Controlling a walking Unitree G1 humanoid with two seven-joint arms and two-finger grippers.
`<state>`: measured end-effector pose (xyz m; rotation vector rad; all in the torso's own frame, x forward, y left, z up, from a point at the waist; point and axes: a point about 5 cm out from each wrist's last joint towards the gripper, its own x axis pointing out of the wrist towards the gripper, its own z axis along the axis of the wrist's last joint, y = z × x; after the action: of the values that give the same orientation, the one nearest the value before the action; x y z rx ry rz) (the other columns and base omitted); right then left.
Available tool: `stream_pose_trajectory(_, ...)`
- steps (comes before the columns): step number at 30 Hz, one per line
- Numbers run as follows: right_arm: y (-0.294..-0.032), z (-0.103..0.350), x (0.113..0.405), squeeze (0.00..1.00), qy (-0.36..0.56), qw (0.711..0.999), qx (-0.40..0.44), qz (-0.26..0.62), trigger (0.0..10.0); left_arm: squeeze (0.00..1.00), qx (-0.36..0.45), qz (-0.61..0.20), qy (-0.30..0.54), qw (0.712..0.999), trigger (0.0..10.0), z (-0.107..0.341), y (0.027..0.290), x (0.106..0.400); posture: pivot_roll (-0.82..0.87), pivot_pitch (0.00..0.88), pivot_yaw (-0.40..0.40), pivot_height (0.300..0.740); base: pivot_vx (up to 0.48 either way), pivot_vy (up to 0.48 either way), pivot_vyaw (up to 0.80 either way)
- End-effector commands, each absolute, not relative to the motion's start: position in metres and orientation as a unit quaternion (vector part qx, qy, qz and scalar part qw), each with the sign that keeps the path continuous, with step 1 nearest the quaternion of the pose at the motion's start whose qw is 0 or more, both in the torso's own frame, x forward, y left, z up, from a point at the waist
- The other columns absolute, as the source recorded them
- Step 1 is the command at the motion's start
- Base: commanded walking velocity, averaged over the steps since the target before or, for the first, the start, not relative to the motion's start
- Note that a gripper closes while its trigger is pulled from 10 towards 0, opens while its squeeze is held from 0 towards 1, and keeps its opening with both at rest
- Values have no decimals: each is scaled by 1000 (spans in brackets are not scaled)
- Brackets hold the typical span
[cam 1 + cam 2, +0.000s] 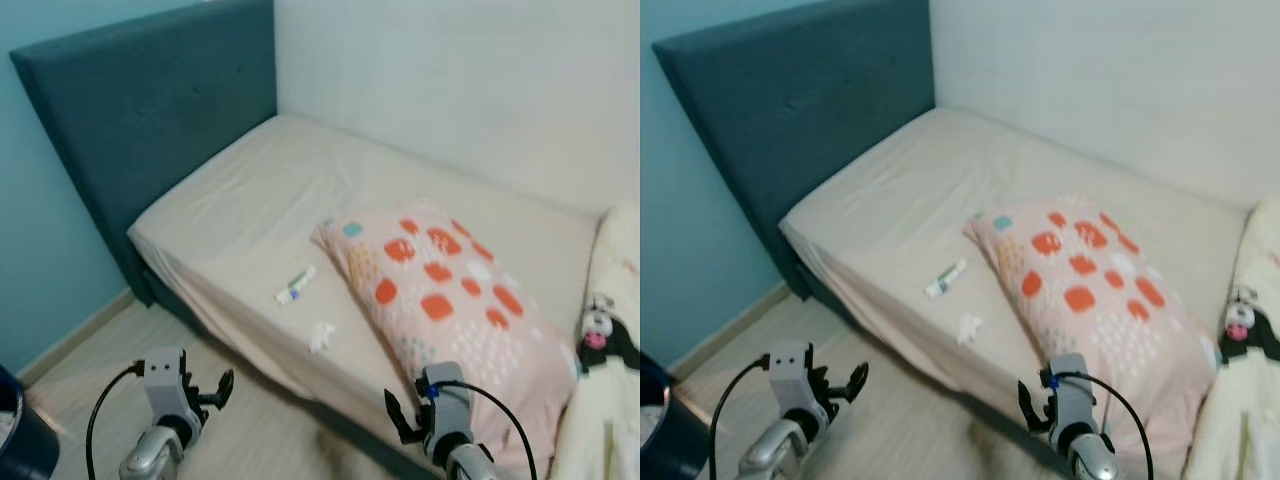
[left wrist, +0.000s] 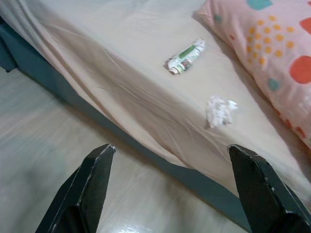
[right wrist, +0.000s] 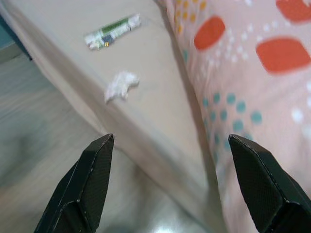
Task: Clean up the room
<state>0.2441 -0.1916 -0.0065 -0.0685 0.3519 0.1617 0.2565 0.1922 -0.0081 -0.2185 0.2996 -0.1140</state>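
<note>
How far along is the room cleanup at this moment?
Nothing looks done yet. The wrapper and crumpled tissue lie on the bed beside the pillow. Left gripper and right gripper are open and empty at the bed's edge. Both pieces are left to collect.

Bed (image 1: 260,190) stands ahead, headboard (image 1: 150,110) at its left end, wall (image 1: 480,80) behind its far side; floor (image 1: 250,430) in front. On the bed: pillow (image 1: 450,300) right of centre, wrapper (image 1: 296,285) just left of the pillow, crumpled tissue (image 1: 321,336) nearer the front edge, between wrapper and pillow corner, apart from both. Plush toy (image 1: 603,338) on bedding at far right; left gripper (image 1: 200,392) and right gripper (image 1: 405,420) raised above mattress height before the bed edge.
</note>
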Motion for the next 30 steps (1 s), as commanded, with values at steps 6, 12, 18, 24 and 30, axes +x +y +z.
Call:
stream_pose_trajectory(6,-188,-17,236,0,198,977,-24,75,10000,0,-107,-53,174,977,10000,-20,193,243,-105,117,-50,740,356,0,0)
stream_pose_trajectory(12,-188,-18,234,0,201,977,-21,72,10000,0,-106,-48,183,976,10000,-23,195,240,-104,119,-49,740,350,0,0)
stream_pose_trajectory(18,-188,-21,232,0,208,976,-15,70,10000,0,-106,-42,193,975,10000,-26,195,237,-101,124,-48,740,141,0,0)
stream_pose_trajectory(24,-188,-24,229,0,215,974,-8,69,10000,0,-107,-49,194,974,10000,-27,189,235,-100,125,-51,740,0,0,0)
stream_pose_trajectory(30,-187,-25,229,0,219,973,-8,76,10000,0,-106,-54,199,973,10000,-30,185,233,-98,123,-55,740,0,0,0)
